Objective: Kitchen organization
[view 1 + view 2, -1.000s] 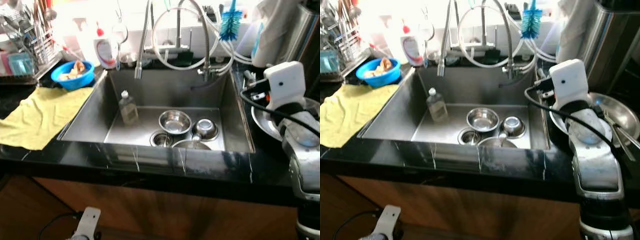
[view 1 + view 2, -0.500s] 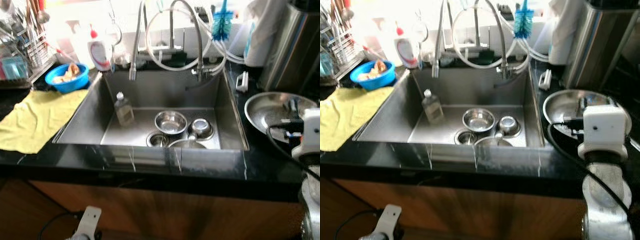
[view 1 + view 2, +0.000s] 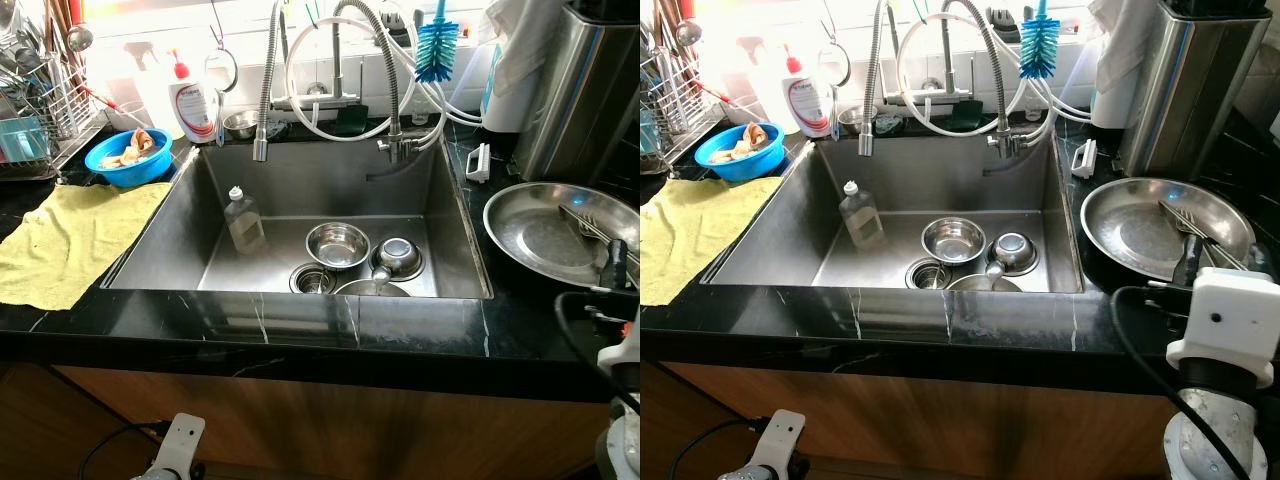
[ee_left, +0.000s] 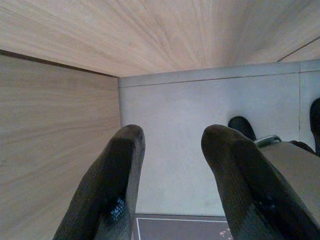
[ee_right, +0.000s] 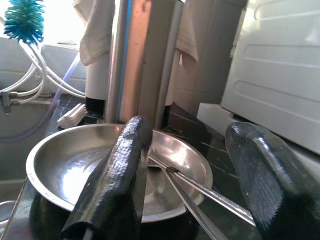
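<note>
- The right pincer (image 5: pixel 187 185) is open and empty, aimed at the shallow steel pan (image 3: pixel 1120 205) on the black desk (image 3: pixel 940 325) at 3 o'clock of the sink (image 3: pixel 790 235).
- Risk: the long thin utensils (image 5: pixel 200 192) lying loose in the pan are smooth polished metal; I judge a shallow pinch could slip or tip the pan.
- Risk: glossy round bowls (image 3: pixel 338 243) crowd the sink floor near a clear plastic bottle (image 3: pixel 243 220); dropped items could clatter.
- The left pincer (image 4: pixel 172 185) hangs open by wooden cabinet panels.
- A soft yellow cloth (image 3: pixel 70 240) lies at 9 o'clock.
</note>
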Robot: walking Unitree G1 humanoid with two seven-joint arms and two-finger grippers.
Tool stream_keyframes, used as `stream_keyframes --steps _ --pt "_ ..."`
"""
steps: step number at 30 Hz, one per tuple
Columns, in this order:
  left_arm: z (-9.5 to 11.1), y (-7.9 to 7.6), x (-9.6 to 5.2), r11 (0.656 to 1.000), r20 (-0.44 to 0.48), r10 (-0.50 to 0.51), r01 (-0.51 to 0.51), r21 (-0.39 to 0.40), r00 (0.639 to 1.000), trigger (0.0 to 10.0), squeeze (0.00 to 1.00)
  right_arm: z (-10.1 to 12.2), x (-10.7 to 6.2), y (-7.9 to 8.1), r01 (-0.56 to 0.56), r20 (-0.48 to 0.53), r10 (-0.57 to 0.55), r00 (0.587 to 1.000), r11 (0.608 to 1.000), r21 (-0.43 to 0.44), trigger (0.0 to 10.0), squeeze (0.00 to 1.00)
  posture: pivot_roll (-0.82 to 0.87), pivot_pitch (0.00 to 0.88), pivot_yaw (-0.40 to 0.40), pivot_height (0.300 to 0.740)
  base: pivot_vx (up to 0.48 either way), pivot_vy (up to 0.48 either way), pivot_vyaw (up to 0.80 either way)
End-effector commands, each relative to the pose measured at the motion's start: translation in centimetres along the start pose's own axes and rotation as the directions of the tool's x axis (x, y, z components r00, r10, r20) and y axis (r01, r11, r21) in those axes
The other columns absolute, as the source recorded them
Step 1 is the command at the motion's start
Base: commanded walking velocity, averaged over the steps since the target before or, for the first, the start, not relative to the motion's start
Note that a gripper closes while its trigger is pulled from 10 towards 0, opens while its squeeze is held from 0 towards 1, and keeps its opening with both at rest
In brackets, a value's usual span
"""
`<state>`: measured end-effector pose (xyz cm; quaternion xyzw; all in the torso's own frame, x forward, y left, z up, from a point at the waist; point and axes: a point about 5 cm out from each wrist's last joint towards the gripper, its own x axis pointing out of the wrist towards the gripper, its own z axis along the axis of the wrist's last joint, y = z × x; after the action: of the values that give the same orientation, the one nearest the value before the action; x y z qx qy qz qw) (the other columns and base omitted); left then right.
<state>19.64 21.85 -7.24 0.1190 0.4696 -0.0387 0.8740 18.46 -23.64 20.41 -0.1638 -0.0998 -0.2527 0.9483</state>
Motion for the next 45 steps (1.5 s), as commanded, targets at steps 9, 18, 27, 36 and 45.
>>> stream_keyframes --steps 9,18,27,36,45 --pt "-0.2 0.3 0.0 1.000 -0.011 0.010 -0.010 0.015 1.000 10.0 0.00 -2.2 0.5 -0.2 0.115 -0.151 -0.093 0.984 0.982 0.147 10.0 0.00 -0.23 0.000 0.106 0.740 0.000 0.000 0.00" --pt "-0.3 0.5 -0.1 1.000 -0.014 0.017 -0.017 0.010 1.000 10.0 0.00 -2.8 0.7 0.7 0.089 -0.190 -0.045 0.981 0.968 0.233 10.0 0.00 -0.23 0.000 0.104 0.740 0.000 0.000 0.00" --pt "-0.2 0.5 -0.1 1.000 -0.011 0.017 -0.017 0.009 1.000 10.0 0.00 -3.0 0.7 0.9 0.084 -0.205 -0.034 0.978 0.966 0.243 10.0 0.00 -0.23 0.000 0.104 0.740 0.000 0.000 0.00" --pt "-0.2 0.5 -0.1 1.000 -0.012 0.018 -0.017 0.009 1.000 10.0 0.00 -3.4 0.7 1.3 0.095 -0.235 -0.036 0.971 0.966 0.242 10.0 0.00 -0.22 0.000 0.102 0.740 0.000 0.000 0.00" --pt "-0.2 0.5 -0.1 1.000 -0.011 0.017 -0.017 0.008 1.000 10.0 0.00 -3.6 0.9 1.0 0.125 -0.246 -0.066 0.967 0.964 0.236 0.6 0.00 -0.22 0.000 0.101 0.740 0.000 0.000 0.00"
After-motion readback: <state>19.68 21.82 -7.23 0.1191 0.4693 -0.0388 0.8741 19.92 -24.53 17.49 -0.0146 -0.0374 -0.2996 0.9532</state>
